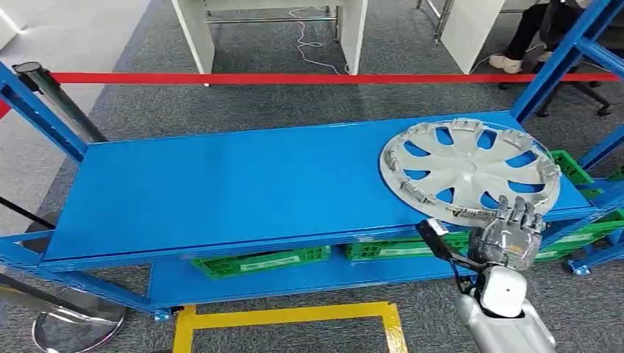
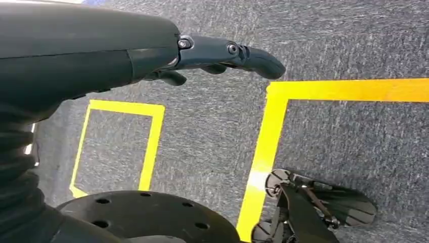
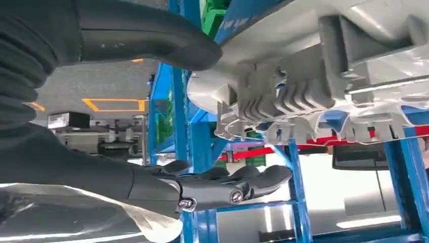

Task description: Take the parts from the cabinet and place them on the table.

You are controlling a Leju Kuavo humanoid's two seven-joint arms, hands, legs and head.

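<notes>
- On the top shelf [image 1: 221, 184] of the blue cabinet [image 1: 44, 118], toward its right end, lies the wheel cover [image 1: 471, 170], a silver-grey spoked disc lying flat, its near rim overhanging the front lip of the shelf.
- Right hand [image 1: 510, 234]: positioned at the near rim of the wheel cover. In the head view the fingers [image 1: 515, 213] reach up over the rim from below the shelf edge.
- Right wrist view: the thumb [image 3: 152, 40] lies on one side of the ribbed rim of the wheel cover [image 3: 303, 91] and the fingers [image 3: 238, 182] on the other, with a visible gap remaining. The hand brackets the rim but is not clamped on it; whether any pad touches the part cannot be told.
- Left hand [image 2: 222, 55]: hangs beside the body over grey carpet with yellow floor markings [image 2: 268, 147]. Fingers lightly curled, holding nothing.
- Lower shelf: green crates [image 1: 257, 261] sit below the top shelf. A red barrier tape [image 1: 221, 77] runs behind the cabinet.
- Step in hand (judgement): approach and grasp of the part; pick-up not yet completed and the destination surface is not identified in these views.
- Next move calls for: closing the thumb and fingers firmly on the rim, then drawing the cover off the shelf while keeping it level.
- Caution: the disc is wide and held at one edge only; it is likely to tilt or slip if the grip is shallow.
</notes>
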